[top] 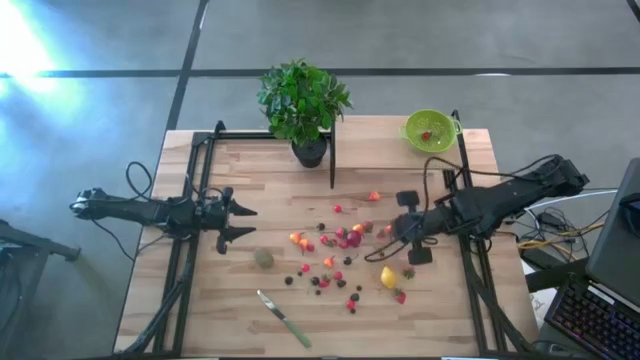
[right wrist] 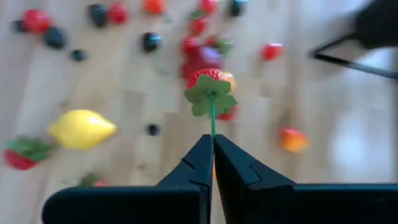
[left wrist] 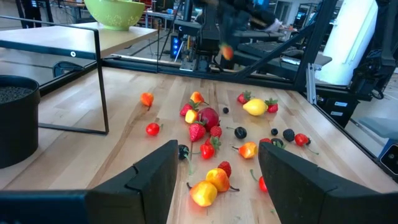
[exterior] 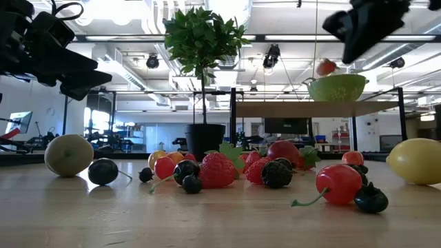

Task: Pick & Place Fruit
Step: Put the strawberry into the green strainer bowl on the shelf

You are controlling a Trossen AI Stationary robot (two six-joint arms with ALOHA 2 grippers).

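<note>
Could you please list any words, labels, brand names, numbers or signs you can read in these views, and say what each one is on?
None: no readable text shows in any view.
The toy fruit, the green bowl, the plant pot and the knife carry no visible label.
The keyboard at the table's edge has keys too small to read.
The screens in the room behind are too small and blurred to read.

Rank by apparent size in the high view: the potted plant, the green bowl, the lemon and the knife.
1. Potted plant, clearly the largest.
2. Green bowl and knife: unsure, because the bowl is wider and the knife is longer but thin.
3. Lemon, the smallest.
</note>
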